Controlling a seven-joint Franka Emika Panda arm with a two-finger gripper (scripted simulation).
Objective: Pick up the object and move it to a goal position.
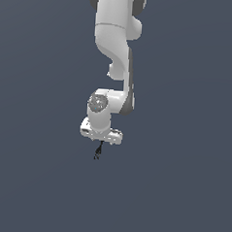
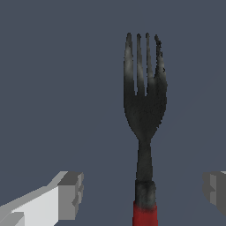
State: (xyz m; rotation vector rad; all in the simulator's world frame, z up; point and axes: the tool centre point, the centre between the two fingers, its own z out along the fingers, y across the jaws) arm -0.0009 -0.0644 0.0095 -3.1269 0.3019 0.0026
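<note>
Between my 2 spread fingers (image 2: 70, 194) lies the fork (image 2: 143, 114) (red handle nearest): my gripper (image 1: 100, 136) is unclenched and centred, so closing would pinch its shaft.

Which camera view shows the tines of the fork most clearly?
The wrist view. There the fork fills the picture: four dark tines, a dark neck, and the start of a red handle, between the gripper's fingertips. In the exterior view the fork is only a tiny dark sliver under the gripper.

Fork (image 2: 143, 110) red handle cut off at wrist view edge; claw (image 2: 143, 194) fingers partly cropped.
</note>
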